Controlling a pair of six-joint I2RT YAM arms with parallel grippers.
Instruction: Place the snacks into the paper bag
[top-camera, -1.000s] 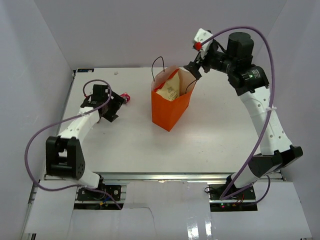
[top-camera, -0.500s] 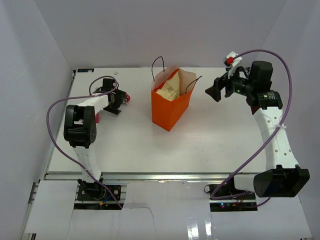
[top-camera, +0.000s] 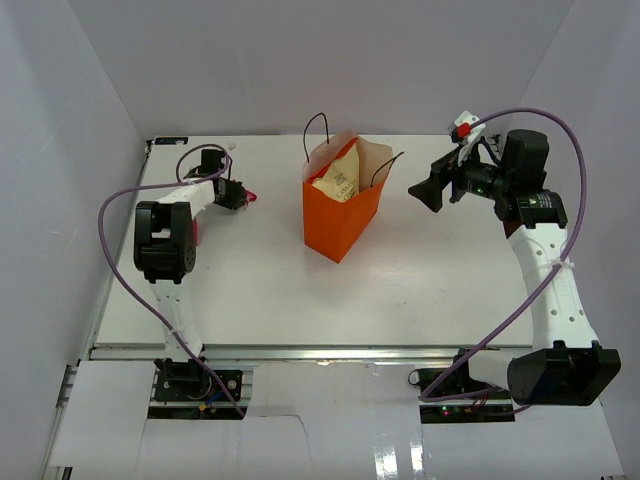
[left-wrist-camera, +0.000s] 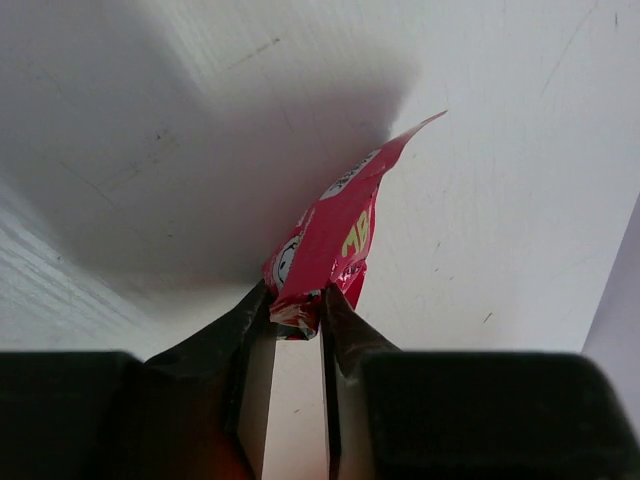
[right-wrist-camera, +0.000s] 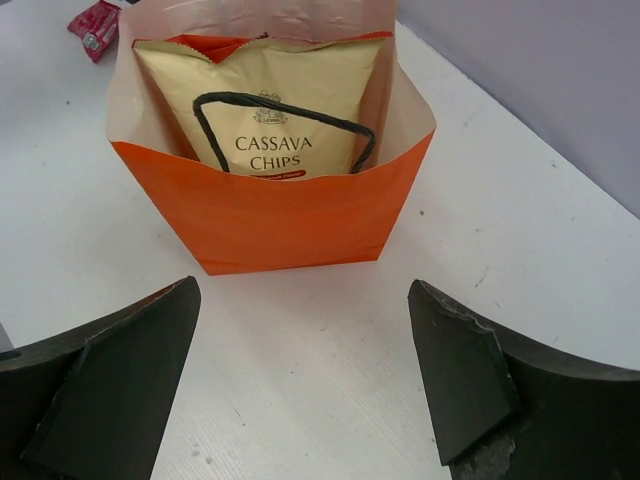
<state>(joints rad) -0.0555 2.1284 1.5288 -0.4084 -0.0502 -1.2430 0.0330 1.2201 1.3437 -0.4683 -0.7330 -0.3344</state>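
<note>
Red shiny snack packet (left-wrist-camera: 325, 243) pinched at lower end between fingers of left hand (left-wrist-camera: 296, 318), far left on white counter (top-camera: 270, 280); whether packet touches counter, cannot tell. Right hand (right-wrist-camera: 300, 385) spread wide, nothing between fingers, held off counter right of orange paper bag (top-camera: 338, 205). Bag upright mid-counter, black cord handles, pale inside. Cream chip bag (right-wrist-camera: 272, 105) marked "CASSAVA CHIPS" stands inside bag.

chip bag (right-wrist-camera: 268, 110) lower half hidden inside paper bag (right-wrist-camera: 270, 215), pink-red packet (left-wrist-camera: 325, 245) end pinched between fingers (left-wrist-camera: 255, 350) (print unreadable)
</note>
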